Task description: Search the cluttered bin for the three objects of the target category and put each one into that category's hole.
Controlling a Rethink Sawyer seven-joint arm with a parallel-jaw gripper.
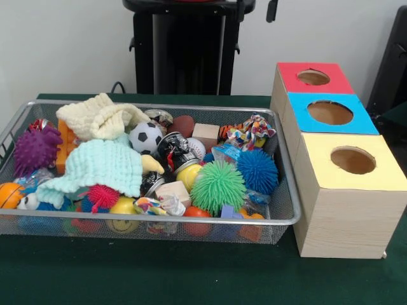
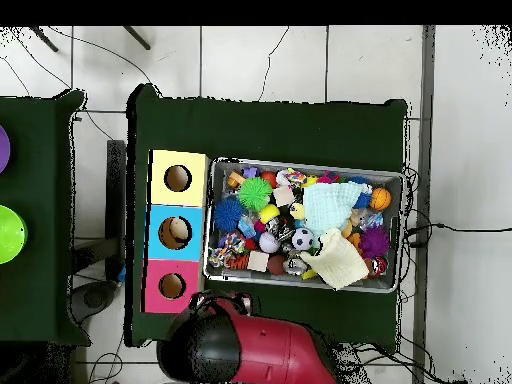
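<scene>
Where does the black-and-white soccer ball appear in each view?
Front view: soccer ball in the bin's far-middle part, right of the cream cloth.
Overhead view: soccer ball in the lower-middle part, left of the cream cloth.
Shared landmark: the cream cloth.

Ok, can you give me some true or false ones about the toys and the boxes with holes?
1. The green spiky ball lies inside the wire-mesh tray. True.
2. The red-panelled hole is nearest the front camera. False: the yellow-panelled hole is nearest; red is farthest.
3. A small soccer ball sits among the toys. True.
4. The tray stands on top of the wooden boxes. False: it sits beside them on the green table.
5. The blue-panelled hole is between red and yellow. True.
</scene>
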